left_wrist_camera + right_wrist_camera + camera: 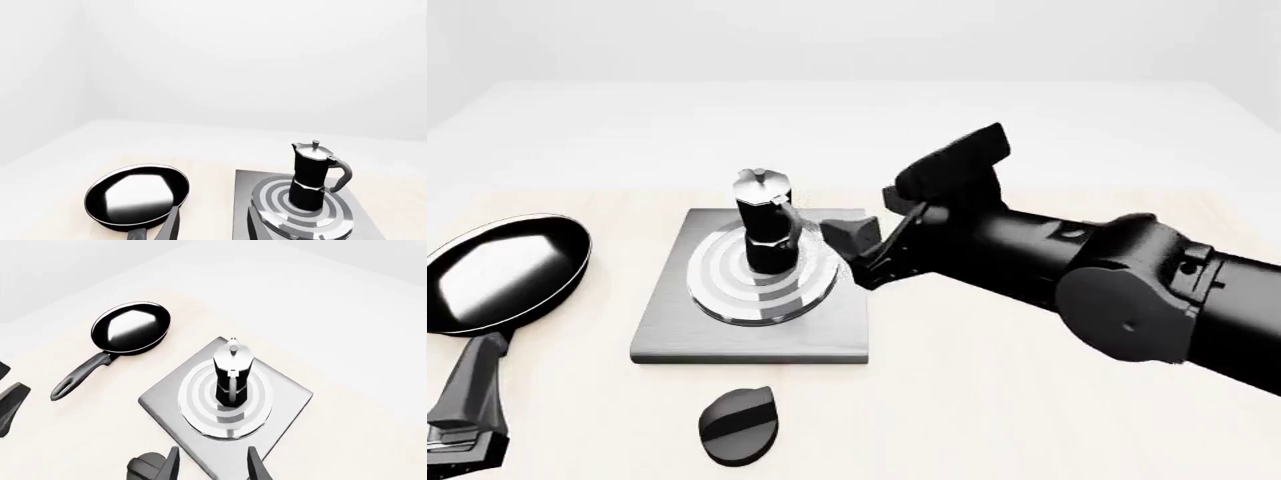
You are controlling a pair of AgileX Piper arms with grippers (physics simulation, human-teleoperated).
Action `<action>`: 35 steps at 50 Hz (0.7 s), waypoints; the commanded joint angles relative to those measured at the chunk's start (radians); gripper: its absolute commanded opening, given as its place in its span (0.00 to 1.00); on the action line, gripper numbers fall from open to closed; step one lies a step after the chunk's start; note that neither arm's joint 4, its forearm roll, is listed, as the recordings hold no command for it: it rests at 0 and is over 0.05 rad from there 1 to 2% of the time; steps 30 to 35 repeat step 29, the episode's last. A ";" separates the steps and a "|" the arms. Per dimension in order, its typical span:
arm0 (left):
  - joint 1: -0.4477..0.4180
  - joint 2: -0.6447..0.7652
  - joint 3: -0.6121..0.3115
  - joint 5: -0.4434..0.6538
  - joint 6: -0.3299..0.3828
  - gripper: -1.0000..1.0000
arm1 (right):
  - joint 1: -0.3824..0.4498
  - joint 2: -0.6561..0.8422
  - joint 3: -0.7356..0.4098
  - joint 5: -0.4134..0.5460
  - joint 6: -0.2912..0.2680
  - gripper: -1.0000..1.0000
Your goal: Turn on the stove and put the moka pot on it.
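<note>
Moka pot (765, 222) stands on the stove (751, 335) rings. Right gripper (861, 250) waits beside it, fingers apart, holding nothing.

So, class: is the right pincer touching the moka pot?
Apart. The right wrist view shows the right pincer open, with bare stove between it and the moka pot.
</note>
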 commanded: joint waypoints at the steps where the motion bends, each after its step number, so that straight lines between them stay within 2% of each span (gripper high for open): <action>1: -0.004 -0.009 -0.003 0.001 0.008 1.00 | 0.012 -0.303 0.145 0.098 0.012 1.00; 5: -0.008 -0.009 -0.006 -0.003 0.003 1.00 | 0.035 -0.394 0.180 0.146 -0.024 1.00; 10: -0.009 -0.009 -0.009 -0.005 0.002 1.00 | 0.040 -0.502 0.211 0.186 -0.005 1.00; 13: -0.009 -0.009 -0.011 -0.004 0.000 1.00 | 0.078 -0.577 0.242 0.200 -0.035 1.00; 14: -0.012 -0.009 -0.012 -0.004 -0.001 1.00 | 0.082 -0.596 0.255 0.206 -0.009 1.00; 16: -0.014 -0.009 -0.013 -0.005 0.000 1.00 | 0.073 -0.652 0.279 0.209 -0.039 1.00; 17: -0.014 -0.009 -0.013 -0.005 0.000 1.00 | 0.074 -0.657 0.281 0.214 -0.027 1.00; 19: -0.016 -0.009 -0.009 -0.008 0.000 1.00 | 0.055 -0.745 0.300 0.228 -0.038 1.00; 21: -0.019 -0.009 -0.009 -0.007 0.001 1.00 | 0.035 -0.824 0.315 0.241 0.024 1.00; 22: -0.020 -0.009 -0.008 -0.007 0.003 1.00 | 0.053 -0.833 0.327 0.244 0.002 1.00; 23: -0.022 -0.009 -0.009 -0.006 0.004 1.00 | 0.070 -0.864 0.362 0.250 0.007 1.00; 24: -0.023 -0.009 -0.012 -0.003 0.004 1.00 | 0.093 -0.891 0.384 0.247 0.052 1.00; 26: -0.026 -0.009 -0.010 -0.005 0.005 1.00 | 0.086 -0.972 0.435 0.248 0.050 1.00; 27: -0.028 -0.009 -0.010 -0.005 0.006 1.00 | 0.084 -1.022 0.461 0.250 0.081 1.00; 29: -0.026 -0.009 -0.010 -0.009 0.007 1.00 | 0.093 -1.098 0.499 0.256 0.083 1.00; 35: -0.026 -0.009 -0.010 -0.009 0.007 1.00 | 0.093 -1.098 0.499 0.256 0.083 1.00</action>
